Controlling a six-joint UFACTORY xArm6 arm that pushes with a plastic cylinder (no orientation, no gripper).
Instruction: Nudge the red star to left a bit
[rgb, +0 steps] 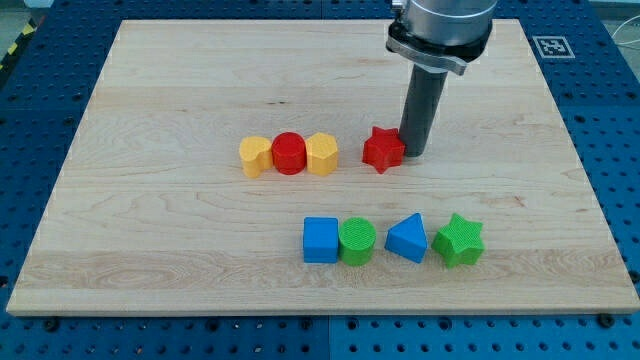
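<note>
Blue perforated metal bench (620, 150) surrounds a pale wooden worktop (180, 100), with a black-and-white marker tag (552, 46) at the board's 1 o'clock corner. Grey arm housing comes down from 12 o'clock and ends in a straight dark rod (424, 110). No hand is fitted, so there is nothing to be open, closed or gripping.

My tip (413, 153) is on the worktop at 3 o'clock of the red plastic star (382, 150), touching it or all but touching.

The red star sits just right of board centre. At its 9 o'clock, a small gap away, is a row of three touching blocks: a yellow hexagonal block (321, 155) nearest, then a red cylinder (289, 153), then a yellow block (255, 157) whose shape I can't make out.

A second row lies at the star's 6 o'clock, well apart: a blue cube (320, 240) touching a green cylinder (357, 241), then a blue triangular block (407, 238) and a green star (459, 240).

Progress, as a judgement: the tip is on the correct side for a push toward 9 o'clock and contact looks made, so the approach is done and the nudge is under way or nearly finished. Little is left. Only a short slide fits before the star meets the yellow hexagonal block, so the push should end soon.
</note>
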